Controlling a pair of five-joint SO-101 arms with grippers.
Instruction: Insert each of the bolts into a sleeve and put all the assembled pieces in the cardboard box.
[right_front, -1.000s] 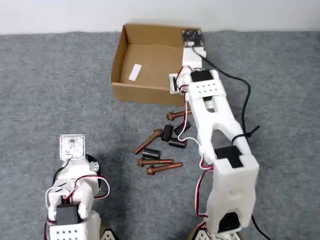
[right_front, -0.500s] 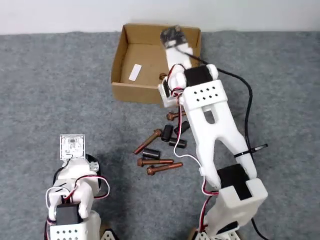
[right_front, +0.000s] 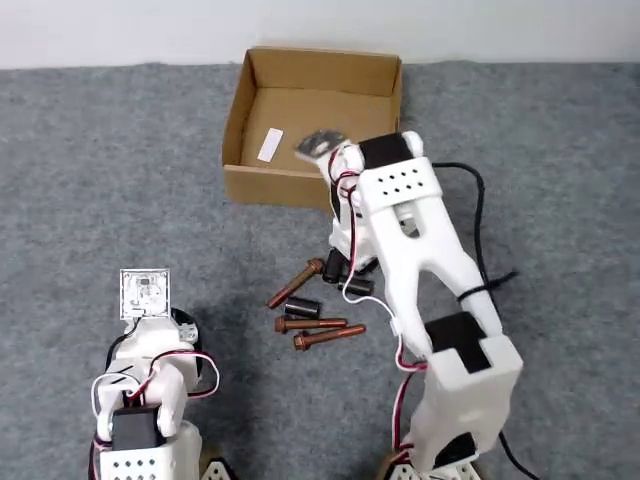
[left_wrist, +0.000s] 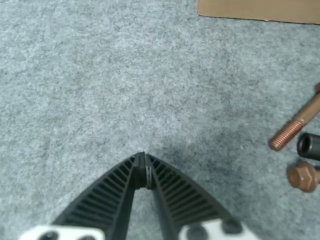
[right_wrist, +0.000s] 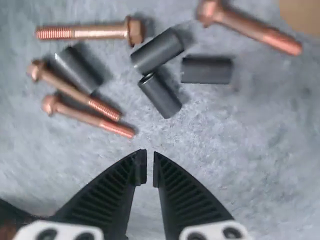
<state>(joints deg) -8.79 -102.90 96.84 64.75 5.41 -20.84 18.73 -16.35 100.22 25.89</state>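
The high view looks steeply down on the grey carpet (right_front: 100, 200), with the cardboard box (right_front: 240, 120) at 12 o'clock and the arms (right_front: 440, 330) entering from 6. Each wrist view looks closely down past its own tips, the left gripper (left_wrist: 145, 167) and the right gripper (right_wrist: 149, 167). All three views share the bolts (right_front: 296, 284) and sleeves (right_front: 302, 307).

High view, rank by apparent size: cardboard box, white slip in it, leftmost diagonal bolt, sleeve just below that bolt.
1. cardboard box
2. bolt
3. white slip and sleeve, tied: they look about the same size.
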